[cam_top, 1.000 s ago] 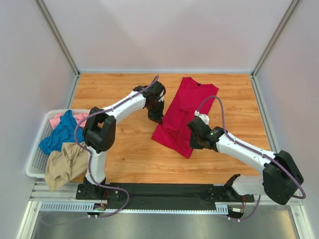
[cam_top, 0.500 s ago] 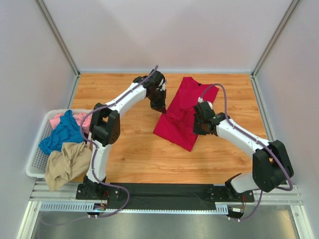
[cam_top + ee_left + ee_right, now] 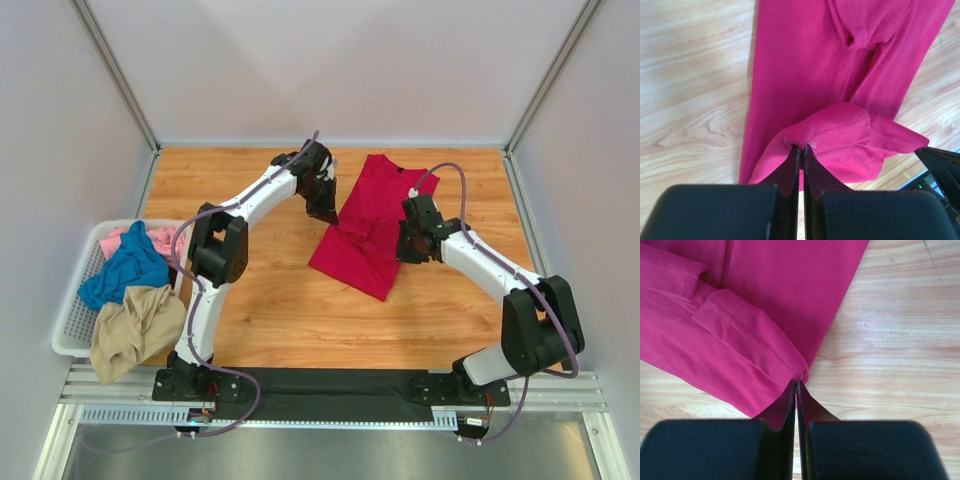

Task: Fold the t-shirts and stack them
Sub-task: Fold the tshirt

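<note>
My left tool [image 3: 801, 148] and right tool [image 3: 796, 384] each pinched the hem of the red tee [image 3: 372, 212], and I reckoned both should travel level toward the collar for a straight fold.

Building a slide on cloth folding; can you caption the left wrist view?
Left gripper pinching a raised fold of the crimson t-shirt on the wooden table.

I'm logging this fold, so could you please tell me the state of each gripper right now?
Left gripper: shut on the red t-shirt.
Right gripper: shut on the red t-shirt too.
</note>
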`<state>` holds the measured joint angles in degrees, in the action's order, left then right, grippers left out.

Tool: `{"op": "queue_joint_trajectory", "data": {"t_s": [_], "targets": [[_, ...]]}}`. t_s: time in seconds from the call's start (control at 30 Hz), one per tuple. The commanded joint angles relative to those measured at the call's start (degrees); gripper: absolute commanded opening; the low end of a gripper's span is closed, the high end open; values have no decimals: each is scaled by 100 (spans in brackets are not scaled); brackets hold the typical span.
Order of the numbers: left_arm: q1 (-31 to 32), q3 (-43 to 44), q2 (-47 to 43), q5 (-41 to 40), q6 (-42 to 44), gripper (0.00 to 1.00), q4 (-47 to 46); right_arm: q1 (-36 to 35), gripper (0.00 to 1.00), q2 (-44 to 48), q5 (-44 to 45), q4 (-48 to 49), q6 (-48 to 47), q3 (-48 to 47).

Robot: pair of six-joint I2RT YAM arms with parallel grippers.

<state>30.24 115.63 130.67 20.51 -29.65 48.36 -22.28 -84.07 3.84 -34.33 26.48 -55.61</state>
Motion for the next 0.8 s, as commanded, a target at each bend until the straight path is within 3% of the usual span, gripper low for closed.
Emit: {"op": "queue_joint_trajectory", "data": {"t_s": [0.0,0.77], "targets": [[-53,328,11,181,38,0,-292,136,0,-4,-199,312,-73,-292],[-291,574,608,902,-314,2,-1267,857,0,-645,-726,1015,156,-494]]}}
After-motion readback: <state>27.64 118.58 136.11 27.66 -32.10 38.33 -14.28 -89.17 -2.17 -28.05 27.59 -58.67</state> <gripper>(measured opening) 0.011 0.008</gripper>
